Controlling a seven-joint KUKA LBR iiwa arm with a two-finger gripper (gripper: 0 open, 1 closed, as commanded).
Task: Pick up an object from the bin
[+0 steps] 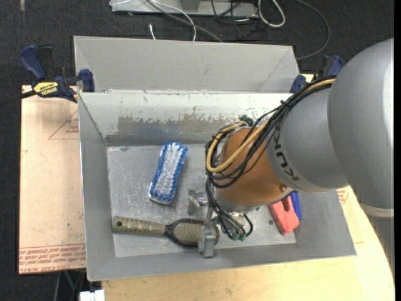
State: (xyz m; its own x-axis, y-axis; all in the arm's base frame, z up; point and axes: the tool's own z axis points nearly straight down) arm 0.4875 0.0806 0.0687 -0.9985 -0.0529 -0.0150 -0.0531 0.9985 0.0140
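Observation:
My gripper (203, 222) is low in the bin's front middle, under the orange wrist cover. It is open, with one fingertip (198, 200) farther back and the other (207, 243) near the front wall. A hairbrush (156, 229) with a tan handle and a dark bristled head lies along the front. The right end of its head touches the front fingertip, and nothing sits squarely between the fingers. A blue scrub brush with white bristles (168, 172) lies to the back left of the gripper.
A red-pink object with a blue part (286, 216) lies at the front right, partly hidden by the arm. The arm and its cables cover the bin's right half. Bare floor shows at the left and back left.

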